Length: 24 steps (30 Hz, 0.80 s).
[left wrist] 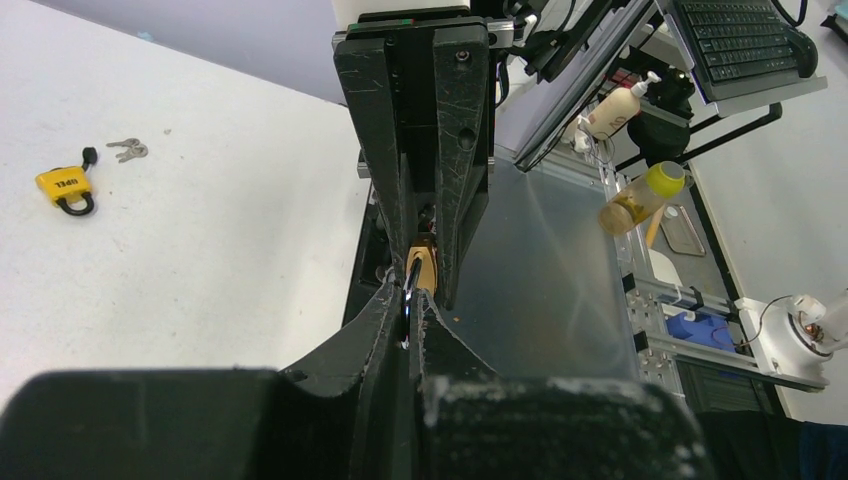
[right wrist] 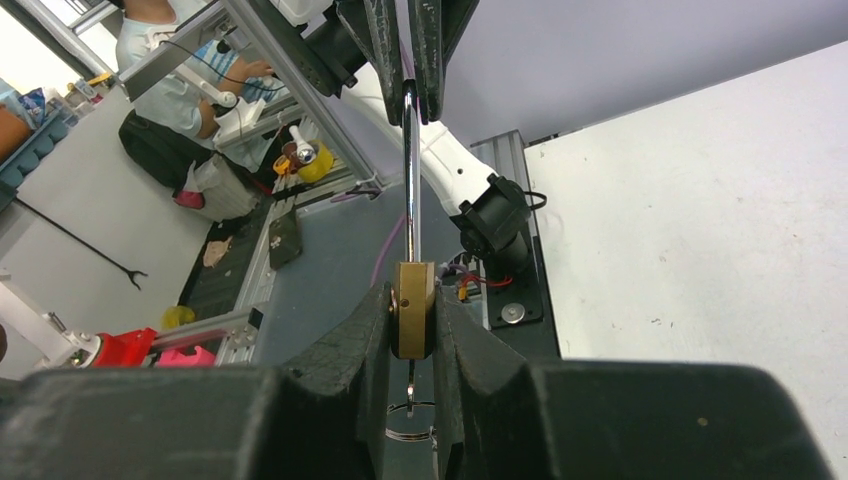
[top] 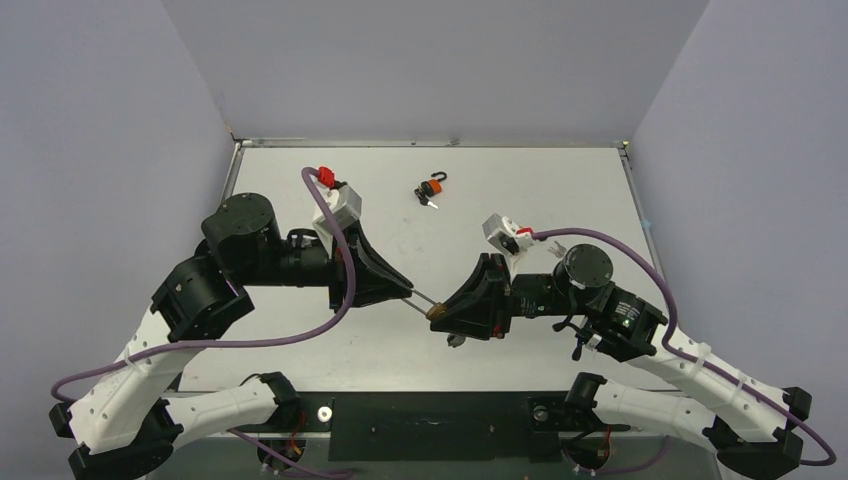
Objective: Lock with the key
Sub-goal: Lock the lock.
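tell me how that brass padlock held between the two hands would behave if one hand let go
The brass padlock looks solid metal, so probably heavy for its size and rigid. The right hand clamps its body while the left hand pinches the steel shackle. If the right let go, the body would likely swing on the smooth shackle or slip.

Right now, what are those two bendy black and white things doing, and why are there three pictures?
They are two robot arms bolted to a black rail along the front edge of a white table. One picture looks down from above; the other two come from small cameras on each wrist. The right end effector squeezes the brass body of a padlock. The left end effector pinches the padlock's long silver shackle, so both arms hold one lock between them above the table. A key hangs under the lock, though it is hard to see clearly. Farther back on the table lie another, yellow padlock and a pair of small keys.
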### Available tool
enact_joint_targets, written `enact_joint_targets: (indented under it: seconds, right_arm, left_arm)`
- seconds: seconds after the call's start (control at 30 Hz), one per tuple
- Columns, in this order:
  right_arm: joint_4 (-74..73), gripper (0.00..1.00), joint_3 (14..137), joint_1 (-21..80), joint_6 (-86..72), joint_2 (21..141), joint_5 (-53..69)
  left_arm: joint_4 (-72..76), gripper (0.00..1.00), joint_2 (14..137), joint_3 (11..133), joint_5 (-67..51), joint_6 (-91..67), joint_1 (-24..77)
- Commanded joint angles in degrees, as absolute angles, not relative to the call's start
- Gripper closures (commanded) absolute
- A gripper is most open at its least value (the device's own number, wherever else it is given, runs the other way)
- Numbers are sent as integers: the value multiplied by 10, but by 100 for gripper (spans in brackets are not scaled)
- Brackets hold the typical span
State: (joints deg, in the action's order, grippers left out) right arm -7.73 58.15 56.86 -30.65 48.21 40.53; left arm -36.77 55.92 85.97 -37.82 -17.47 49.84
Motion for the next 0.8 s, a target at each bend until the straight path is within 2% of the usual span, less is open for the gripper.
enact_joint_targets:
  seconds: [0.0,0.77]
  right_arm:
    - [-52,100,611,572,-292,486,360]
    - [32,100,647,572,-305,509,322]
  left_arm:
    - [-318,100,551,844,-399,-195,510]
    - [-325,100,558,793,-331,-192,561]
